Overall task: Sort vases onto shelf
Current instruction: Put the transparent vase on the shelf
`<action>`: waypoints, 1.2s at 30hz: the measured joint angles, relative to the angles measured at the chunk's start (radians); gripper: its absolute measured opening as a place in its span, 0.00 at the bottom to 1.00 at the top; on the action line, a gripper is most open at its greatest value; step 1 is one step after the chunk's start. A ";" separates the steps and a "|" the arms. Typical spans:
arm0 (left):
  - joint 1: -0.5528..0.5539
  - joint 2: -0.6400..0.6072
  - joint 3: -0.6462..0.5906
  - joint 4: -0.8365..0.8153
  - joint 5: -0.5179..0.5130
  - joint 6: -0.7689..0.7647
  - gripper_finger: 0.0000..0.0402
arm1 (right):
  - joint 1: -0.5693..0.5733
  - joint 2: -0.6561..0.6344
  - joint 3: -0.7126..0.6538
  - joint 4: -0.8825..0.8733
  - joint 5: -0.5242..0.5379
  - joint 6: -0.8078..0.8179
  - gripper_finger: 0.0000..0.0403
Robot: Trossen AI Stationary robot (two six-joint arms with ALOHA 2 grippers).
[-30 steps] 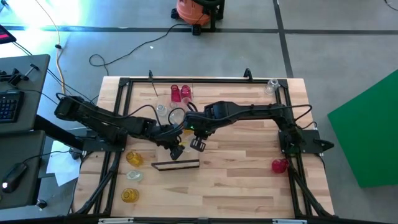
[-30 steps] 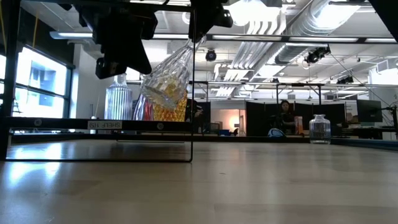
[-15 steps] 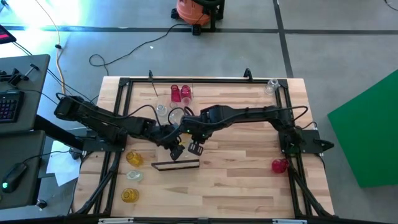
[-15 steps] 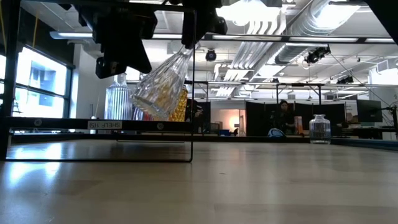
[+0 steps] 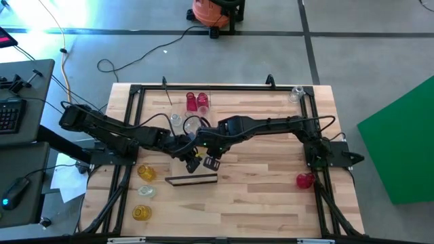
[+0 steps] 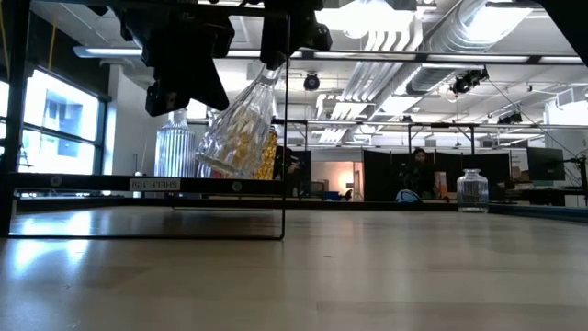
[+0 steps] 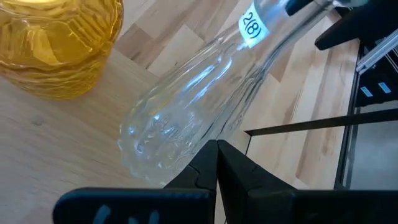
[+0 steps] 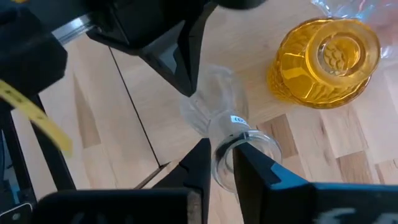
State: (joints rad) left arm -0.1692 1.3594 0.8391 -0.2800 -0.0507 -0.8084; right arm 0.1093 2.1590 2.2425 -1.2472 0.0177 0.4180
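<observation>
**Risk: clear vase slips or tips at release**

The right pincer (image 8: 219, 163) grips the clear vase (image 8: 208, 112) at its neck rim, fingers loosening on the glass. The vase hangs tilted above the counter (image 5: 271, 190), near the middle, just beside an amber vase (image 8: 323, 59) and over the shelf (image 5: 192, 180). The left pincer (image 7: 216, 163) sits closed and empty, its tip just beside the vase body.

Hazards, judged from this pose:
- A loosening grip on the tilted vase lets it drop and roll.
- The swinging body may strike the amber vase or the left pincer.
</observation>
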 joint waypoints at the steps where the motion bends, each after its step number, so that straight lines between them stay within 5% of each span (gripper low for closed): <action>1: 0.000 0.000 0.000 -0.001 0.002 0.002 0.00 | 0.000 0.000 0.000 0.006 0.001 0.001 0.10; 17: -0.001 0.000 0.000 -0.008 0.016 0.009 0.00 | -0.002 0.001 0.003 0.057 -0.024 0.000 0.11; 26: -0.001 -0.001 0.000 -0.013 0.017 0.009 0.00 | -0.002 -0.001 0.116 0.067 -0.009 -0.053 0.11; 36: -0.002 0.000 0.000 -0.015 0.017 0.007 0.00 | 0.010 0.002 0.061 0.080 -0.048 -0.038 0.11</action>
State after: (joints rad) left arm -0.1707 1.3594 0.8394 -0.2951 -0.0338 -0.8009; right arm 0.1191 2.1605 2.3031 -1.1673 -0.0299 0.3801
